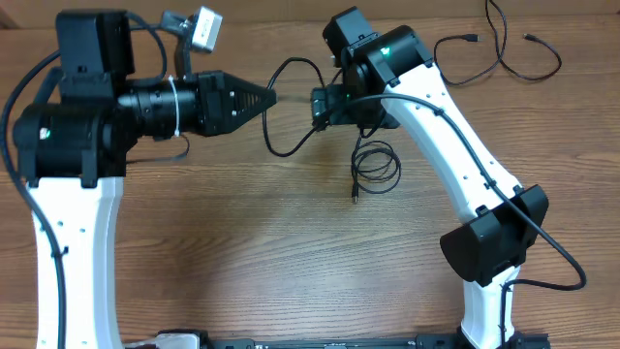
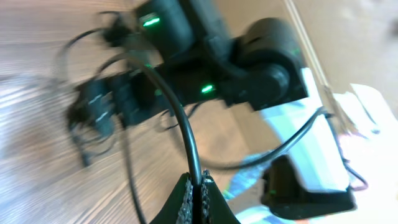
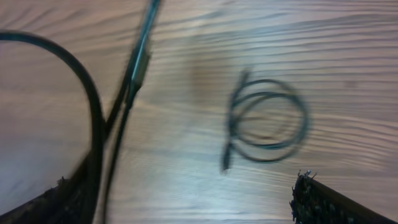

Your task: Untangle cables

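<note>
My left gripper (image 1: 269,96) is shut on a thin black cable (image 1: 294,64) that loops across to the right gripper; the left wrist view shows the cable (image 2: 186,130) pinched between the shut jaws (image 2: 199,186). My right gripper (image 1: 315,107) faces it a short way off. Its jaws (image 3: 186,199) are wide open. The looping cable (image 3: 93,106) passes along the left finger and is not clamped. A small coil of black cable (image 1: 376,163) lies on the table below the right gripper and also shows in the right wrist view (image 3: 268,121).
Two loose wavy black cords (image 1: 499,53) (image 1: 544,60) lie at the table's back right. The right arm's white link (image 1: 455,136) crosses the right side. The left arm's body (image 1: 68,136) fills the left side.
</note>
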